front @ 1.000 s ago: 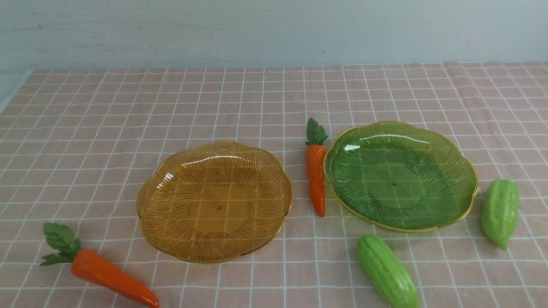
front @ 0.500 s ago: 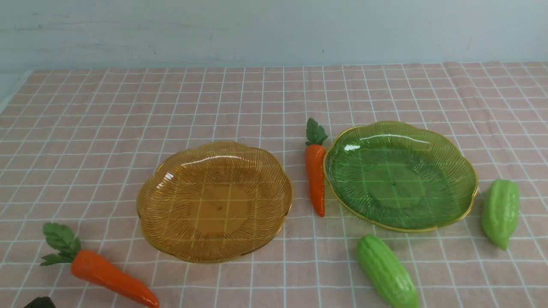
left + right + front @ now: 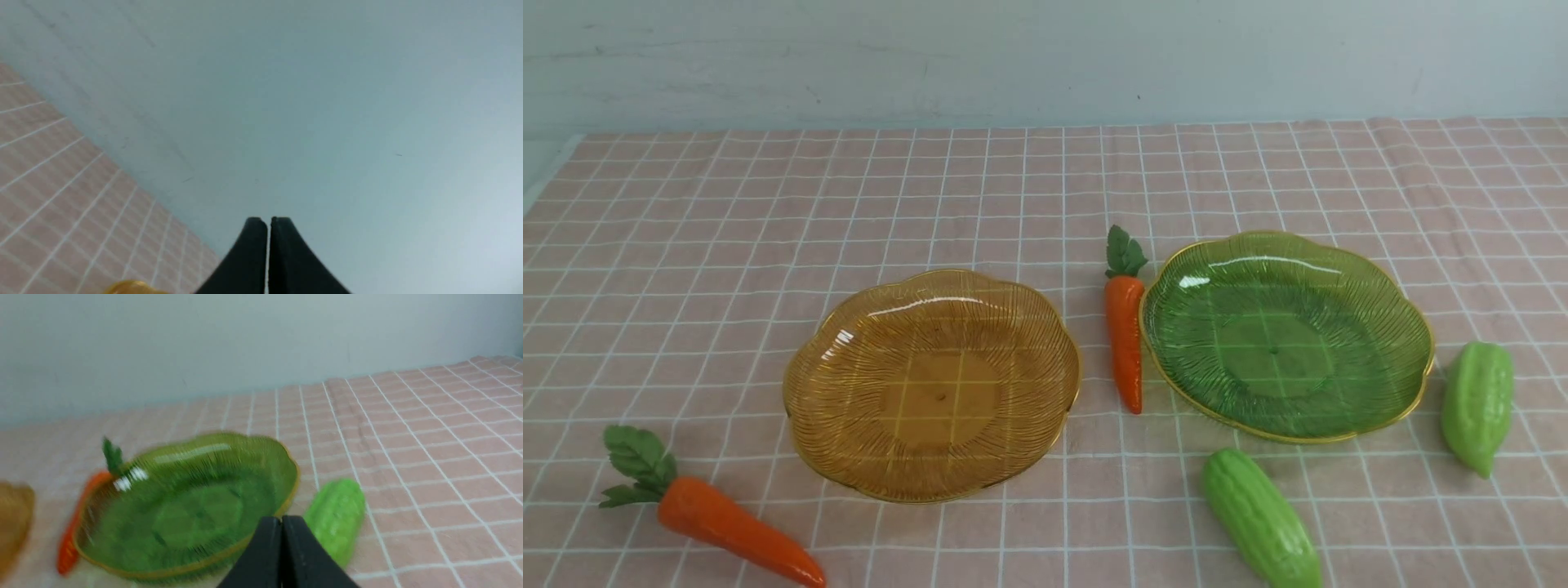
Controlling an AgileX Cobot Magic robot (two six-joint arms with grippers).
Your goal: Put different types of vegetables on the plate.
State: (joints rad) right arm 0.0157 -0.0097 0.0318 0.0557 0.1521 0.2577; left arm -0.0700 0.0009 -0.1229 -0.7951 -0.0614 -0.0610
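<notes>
Two plates sit side by side on the pink checked cloth [image 3: 686, 245] over the worktop: one amber plate [image 3: 931, 384] on the left and one green plate [image 3: 1286, 335] on the right. There are two carrots and two gourds, all four lying on the cloth outside the plates. One carrot [image 3: 1125, 339] lies between the plates, hard by the green rim; the other carrot [image 3: 727, 527] lies near-left, its tip at the view's lower edge. One gourd [image 3: 1476, 404] rests just beside the green plate's right rim, and the other gourd [image 3: 1262, 518] lies in front of that plate, cut off by the frame. Open cloth stretches back to the wall [image 3: 1013, 57] and to the far left. The left jaws and right jaws are both clenched, gripping nothing.
</notes>
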